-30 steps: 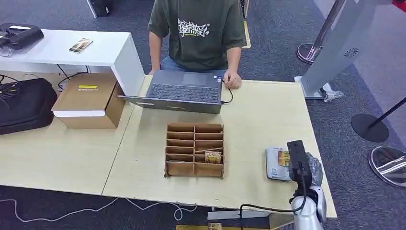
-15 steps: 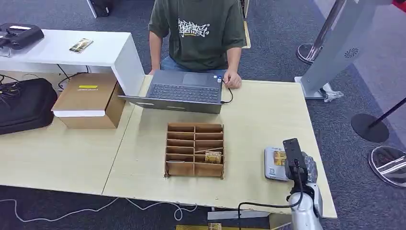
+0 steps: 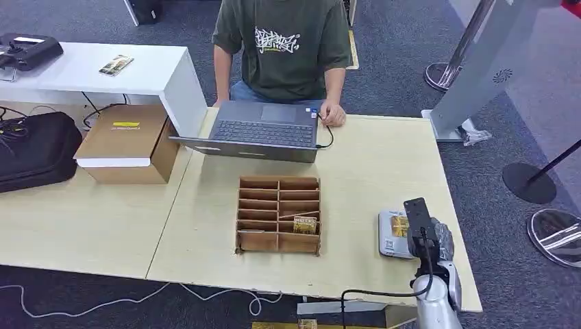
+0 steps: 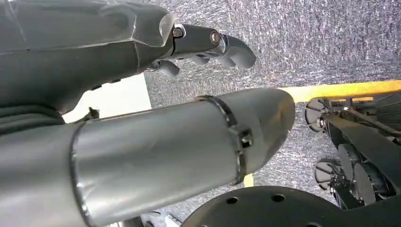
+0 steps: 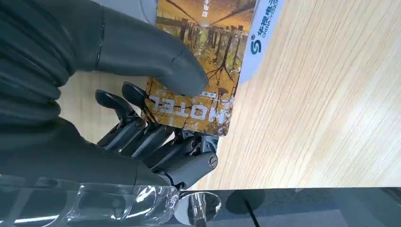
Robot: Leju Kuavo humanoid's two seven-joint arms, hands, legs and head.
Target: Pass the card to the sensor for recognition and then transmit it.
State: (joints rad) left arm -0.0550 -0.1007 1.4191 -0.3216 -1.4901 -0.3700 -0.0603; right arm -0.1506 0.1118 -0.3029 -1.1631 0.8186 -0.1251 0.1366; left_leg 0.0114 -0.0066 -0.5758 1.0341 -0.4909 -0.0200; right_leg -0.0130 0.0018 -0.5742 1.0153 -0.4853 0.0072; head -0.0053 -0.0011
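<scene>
Grey right hand (image 5: 142, 123) pinches one yellow hotel card (image 5: 198, 71) over one white card reader (image 3: 390, 236).
Thumb on top, fingers (image 5: 156, 142) beneath, near the wooden table's (image 3: 370, 164) right edge. Left hand (image 4: 208, 45) hangs over carpet, fingers extended, holding nothing. One divided wooden tray (image 3: 279, 214) and one laptop (image 3: 264, 130) lie beyond.

Glossy printed card (image 5: 198, 71); pale wood-grain table (image 5: 331, 94); cardboard organizer (image 3: 279, 214).

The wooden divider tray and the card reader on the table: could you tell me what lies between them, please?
Nothing; in the head view, only bare light wood tabletop separates the wooden divider tray from the card reader, where the right robot hand holds the hotel card.
</scene>
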